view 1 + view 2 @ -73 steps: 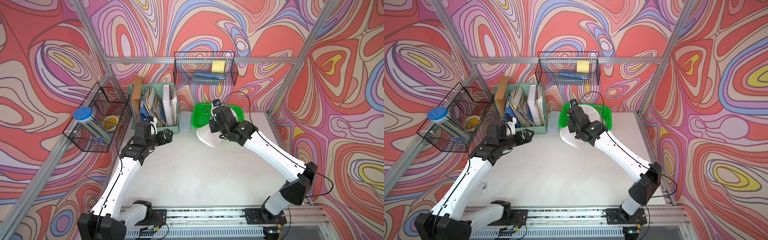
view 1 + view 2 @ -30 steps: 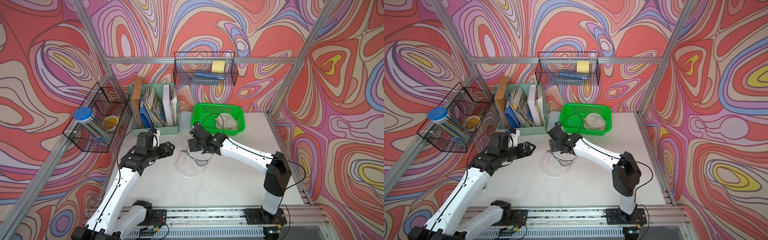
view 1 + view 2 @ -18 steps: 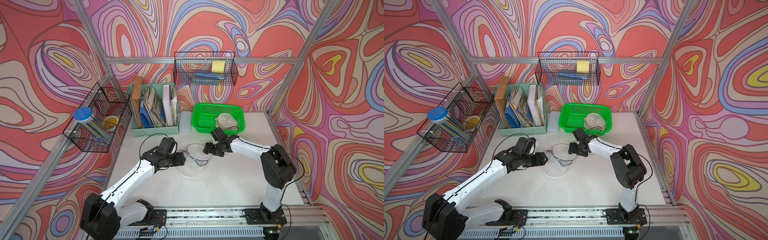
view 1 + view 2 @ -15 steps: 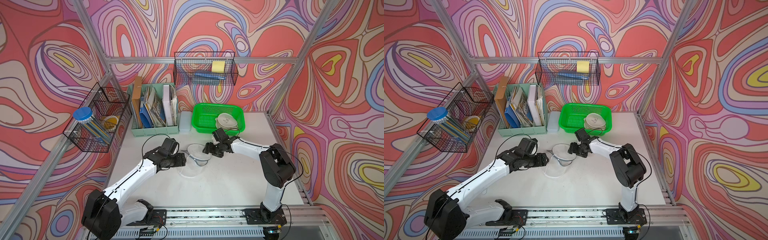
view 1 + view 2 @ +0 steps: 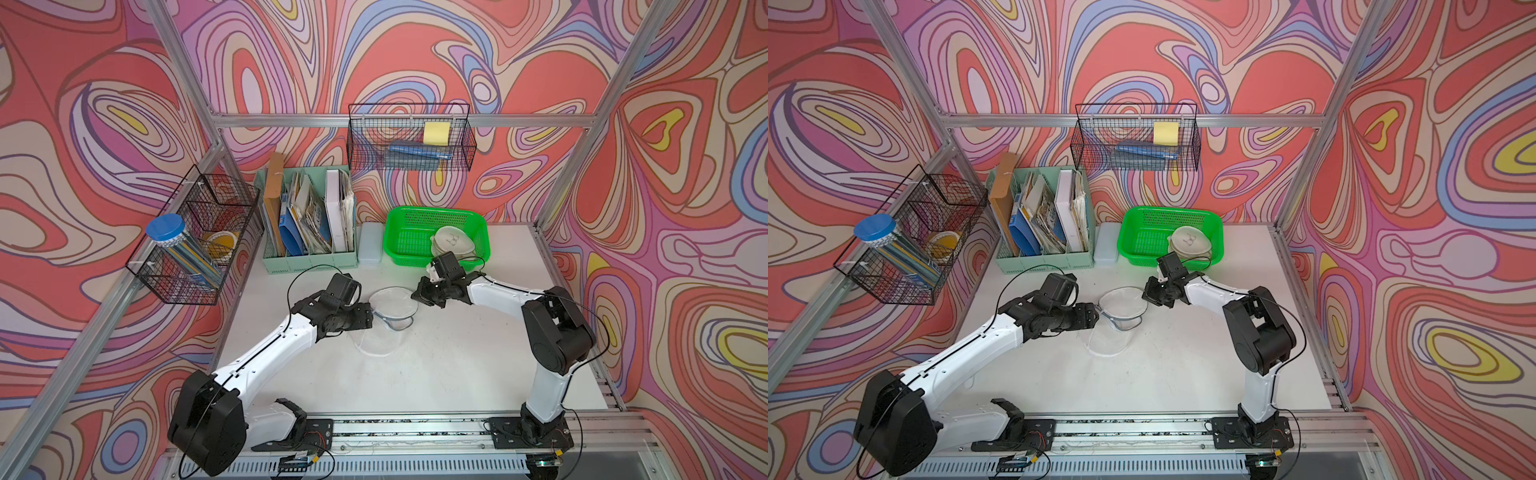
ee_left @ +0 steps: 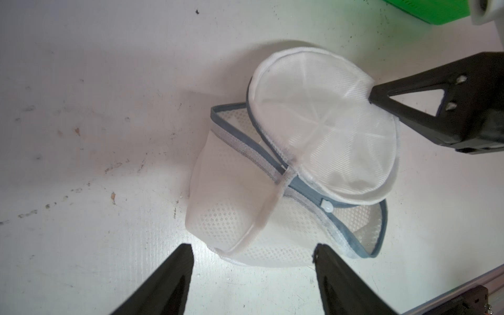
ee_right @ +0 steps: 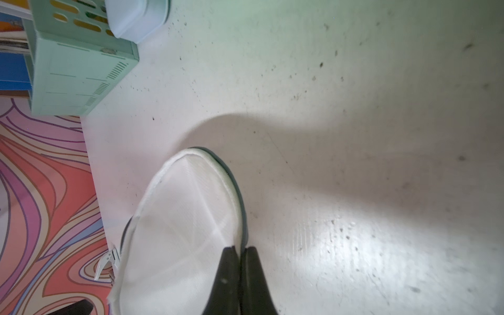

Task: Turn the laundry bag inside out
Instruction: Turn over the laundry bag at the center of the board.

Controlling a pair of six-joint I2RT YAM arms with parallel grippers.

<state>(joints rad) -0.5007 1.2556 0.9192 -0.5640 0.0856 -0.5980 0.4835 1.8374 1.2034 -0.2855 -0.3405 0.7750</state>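
Note:
The laundry bag (image 5: 384,328) (image 5: 1115,328) is white mesh with grey zipper trim and lies unzipped mid-table. Its round lid flap (image 6: 321,128) stands raised over the mesh body (image 6: 240,212). My right gripper (image 5: 415,296) (image 5: 1145,297) is shut on the flap's rim, with the grey trim pinched between its fingers (image 7: 241,249). My left gripper (image 5: 372,320) (image 5: 1099,317) is open at the bag's left side. In the left wrist view its fingertips straddle the near edge of the mesh body (image 6: 252,246) with nothing gripped.
A green basket (image 5: 415,216) holding folded white bags (image 5: 451,243) stands behind the right gripper. A pale blue box (image 5: 369,249) and a mint file organiser (image 5: 307,262) line the back. Black wire baskets (image 5: 195,241) hang on the walls.
My right gripper let go, moved to the bag's right side and shut on the flap's rim. My left arm came in from the left up to the bag, still open.

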